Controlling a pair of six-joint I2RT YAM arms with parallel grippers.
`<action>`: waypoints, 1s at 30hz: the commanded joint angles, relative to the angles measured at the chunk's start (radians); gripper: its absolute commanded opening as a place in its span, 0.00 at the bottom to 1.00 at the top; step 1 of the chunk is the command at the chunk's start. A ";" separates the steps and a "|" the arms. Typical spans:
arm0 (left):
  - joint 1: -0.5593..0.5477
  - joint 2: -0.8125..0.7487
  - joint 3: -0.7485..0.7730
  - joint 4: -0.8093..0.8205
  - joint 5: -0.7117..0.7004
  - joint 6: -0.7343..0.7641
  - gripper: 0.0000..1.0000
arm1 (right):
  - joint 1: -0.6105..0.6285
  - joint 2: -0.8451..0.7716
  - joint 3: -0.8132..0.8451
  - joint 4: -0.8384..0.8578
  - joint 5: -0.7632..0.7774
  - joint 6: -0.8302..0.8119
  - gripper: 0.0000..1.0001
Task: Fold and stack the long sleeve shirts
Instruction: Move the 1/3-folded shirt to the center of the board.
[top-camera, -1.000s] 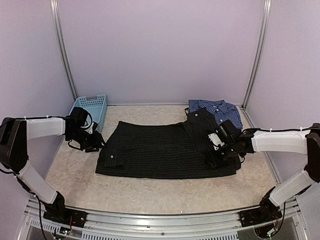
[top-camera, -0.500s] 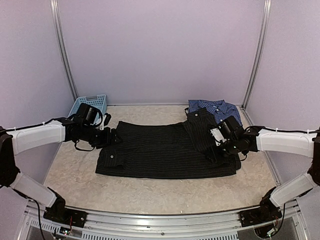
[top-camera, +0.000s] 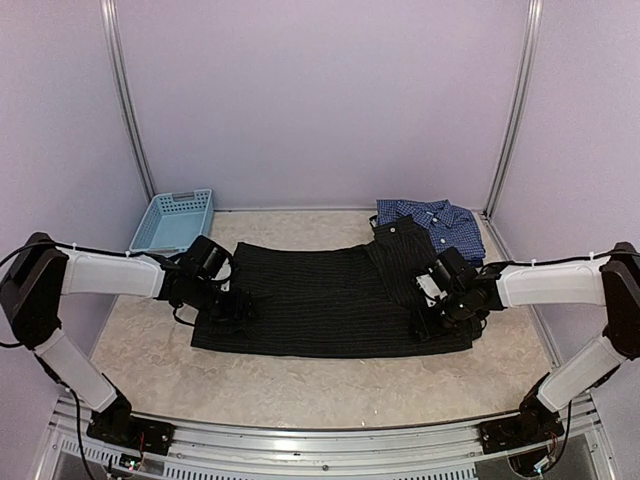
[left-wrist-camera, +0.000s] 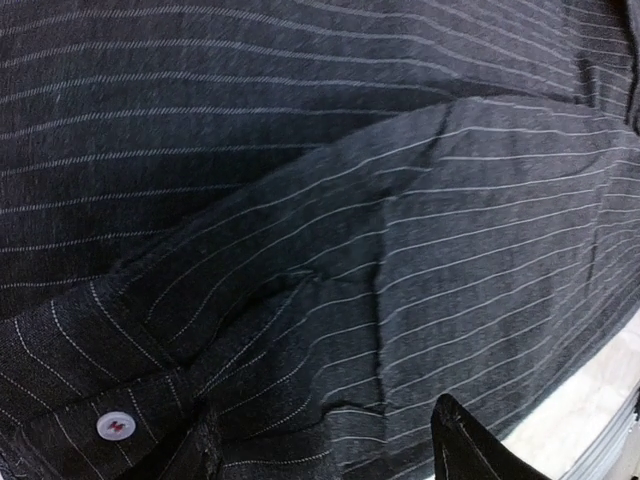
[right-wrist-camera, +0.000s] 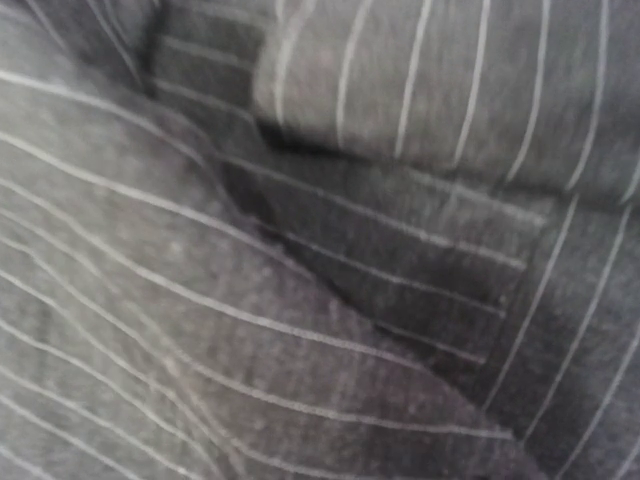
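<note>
The left pincer has its fingers apart over the edge of the black striped shirt, spread between it and the right pincer, whose state I cannot tell; the blue checked shirt lies folded beyond the right pincer. Catching only the top layer would likely drag the fold crooked. No writing shows, only a white button.

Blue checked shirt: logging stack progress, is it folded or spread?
Folded: the blue checked shirt lies as a compact bundle, collar showing, far right.
</note>
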 joint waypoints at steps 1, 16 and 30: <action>-0.016 0.033 -0.035 0.016 -0.071 -0.018 0.68 | -0.009 0.043 -0.018 -0.014 0.007 0.041 0.58; -0.102 0.009 -0.164 -0.048 -0.037 -0.111 0.69 | -0.004 0.078 -0.061 -0.172 -0.008 0.163 0.58; -0.191 -0.201 -0.295 -0.139 -0.063 -0.277 0.73 | 0.115 -0.049 -0.196 -0.207 -0.064 0.376 0.57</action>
